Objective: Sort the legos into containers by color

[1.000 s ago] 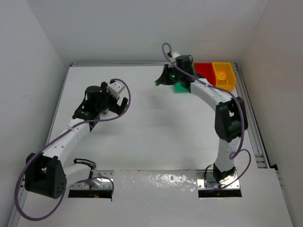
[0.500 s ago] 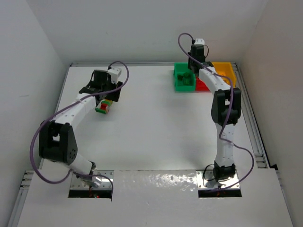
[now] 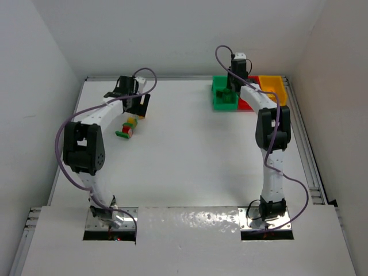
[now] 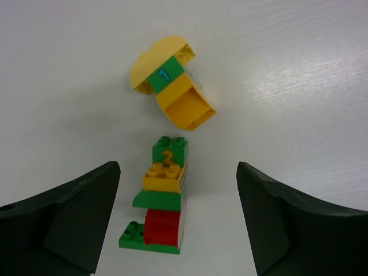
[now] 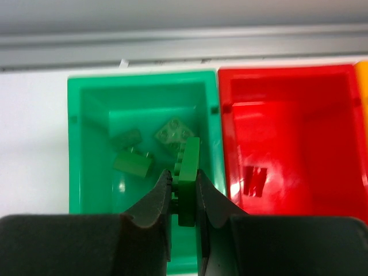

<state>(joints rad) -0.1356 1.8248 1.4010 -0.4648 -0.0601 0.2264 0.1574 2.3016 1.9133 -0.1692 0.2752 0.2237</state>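
Your left tool (image 4: 176, 172) hangs spread wide above the worktop (image 3: 190, 155), gripping nothing. Seen from the wrist, a joined stack of bricks (image 4: 164, 198) lies between its fingers (image 4: 75, 218): green, yellow, green, red, green. Just beyond the stack sits a yellow clump (image 4: 178, 106) bearing a green tile (image 4: 163, 75) marked 1. Over at the right, your right tool (image 5: 185, 187) pinches a green brick (image 5: 188, 164) on edge over the green bin (image 5: 80, 149), where three green bricks (image 5: 133, 164) lie. The red bin (image 5: 287, 86) stands just beside it on the right, then the yellow bin (image 3: 273, 89).
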